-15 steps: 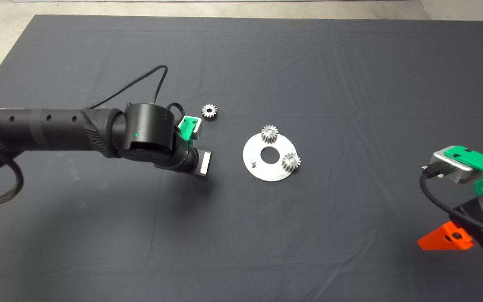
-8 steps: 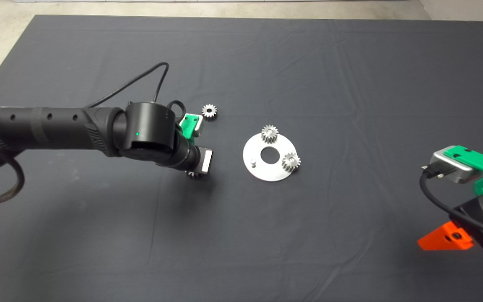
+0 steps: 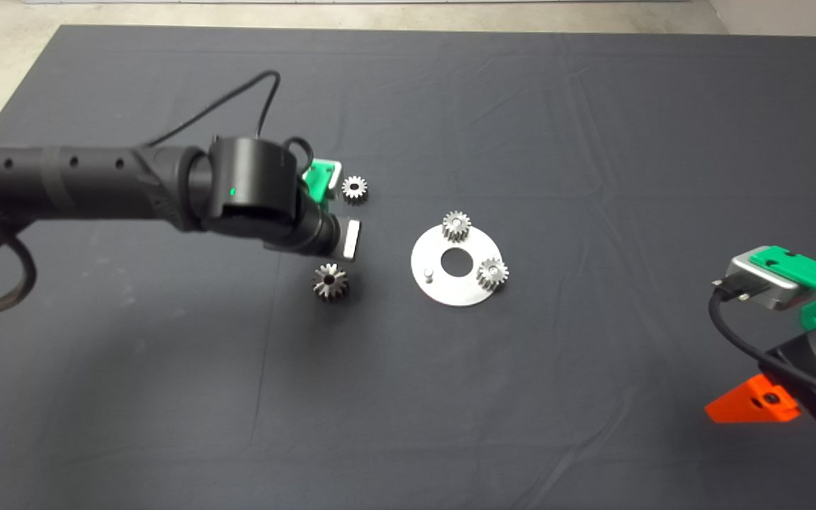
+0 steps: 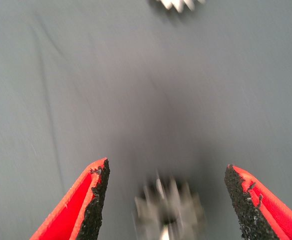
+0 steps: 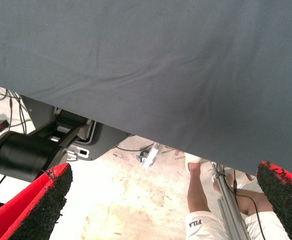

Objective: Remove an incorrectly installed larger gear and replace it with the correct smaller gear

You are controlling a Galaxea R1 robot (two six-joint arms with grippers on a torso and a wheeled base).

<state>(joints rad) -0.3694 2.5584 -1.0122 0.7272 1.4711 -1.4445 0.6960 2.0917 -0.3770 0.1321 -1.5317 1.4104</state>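
The larger gear [image 3: 330,281], star-toothed, lies flat on the mat left of the round silver plate [image 3: 450,290]. It shows blurred between my left gripper's fingers in the left wrist view [image 4: 168,215]. My left gripper [image 4: 166,172] is open and empty, above the mat between the larger gear and the smaller gear [image 3: 355,188], whose teeth show in the left wrist view [image 4: 178,4]. The plate carries two small gears [image 3: 456,225] [image 3: 491,272] and one bare peg [image 3: 428,273]. My right gripper [image 5: 165,175] is open and parked at the mat's right edge.
The left arm [image 3: 96,188] reaches in over the left half of the mat, with a cable looped above it. The right wrist view shows the mat's edge, the floor, the robot's base [image 5: 31,155] and a person's leg [image 5: 198,195].
The left gripper has moved away toward the far side. The larger gear, hidden under the wrist before, now lies uncovered and free on the mat. The right arm has not moved.
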